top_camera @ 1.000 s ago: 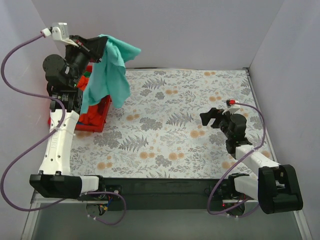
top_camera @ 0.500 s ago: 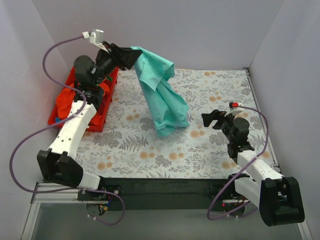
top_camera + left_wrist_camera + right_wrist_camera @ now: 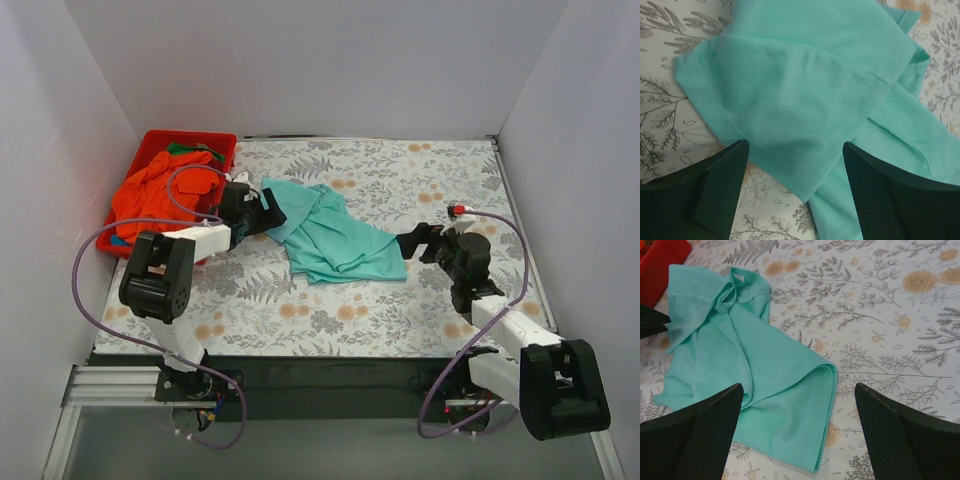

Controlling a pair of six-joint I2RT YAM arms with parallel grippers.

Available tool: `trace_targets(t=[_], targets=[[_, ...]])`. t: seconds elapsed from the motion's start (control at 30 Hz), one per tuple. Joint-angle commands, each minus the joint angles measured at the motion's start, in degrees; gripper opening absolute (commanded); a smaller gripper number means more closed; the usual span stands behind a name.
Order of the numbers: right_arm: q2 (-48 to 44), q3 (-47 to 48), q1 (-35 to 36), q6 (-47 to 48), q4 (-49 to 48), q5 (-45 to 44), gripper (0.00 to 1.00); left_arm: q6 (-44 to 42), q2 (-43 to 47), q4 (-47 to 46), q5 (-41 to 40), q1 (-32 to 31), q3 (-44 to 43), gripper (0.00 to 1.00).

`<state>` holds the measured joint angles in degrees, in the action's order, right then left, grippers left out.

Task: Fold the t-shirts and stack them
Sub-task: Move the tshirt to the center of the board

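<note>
Mid-desk [image 3: 420, 180]: crumpled teal shirt [image 3: 335, 240], lying flat on floral surface, collar toward far left. At its left edge: left hand [image 3: 270, 214], spread wide over sleeve, gripping nothing. Just beside its right edge: right hand [image 3: 411, 243], spread wide, empty, pointing at shirt. Far-left corner: red bin [image 3: 190, 140], orange shirt [image 3: 160, 195] heaped inside.
</note>
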<state>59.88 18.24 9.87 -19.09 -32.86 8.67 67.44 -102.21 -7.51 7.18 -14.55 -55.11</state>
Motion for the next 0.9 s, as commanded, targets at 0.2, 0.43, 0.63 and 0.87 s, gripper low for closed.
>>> trace_targets(t=[0.2, 0.43, 0.63, 0.87], targets=[[11.21, 7.51, 11.21, -0.85, -0.54, -0.58, 0.97, -3.28, 6.41, -4.8, -2.79, -0.75, 5.72, 0.75], [16.93, 10.23, 15.97, -1.47, -0.62, -1.9, 0.95, -2.84, 5.1, -4.53, -1.29, -0.75, 6.16, 0.71], [21.59, 12.52, 17.64, -1.83, -0.62, -3.3, 0.94, -1.79, 3.34, -5.67, 2.48, -0.92, 6.77, 0.61], [23.71, 13.31, 17.82, -1.56, -0.54, -4.88, 0.94, -3.28, 1.58, -2.88, 2.23, -3.38, 5.02, 0.51]])
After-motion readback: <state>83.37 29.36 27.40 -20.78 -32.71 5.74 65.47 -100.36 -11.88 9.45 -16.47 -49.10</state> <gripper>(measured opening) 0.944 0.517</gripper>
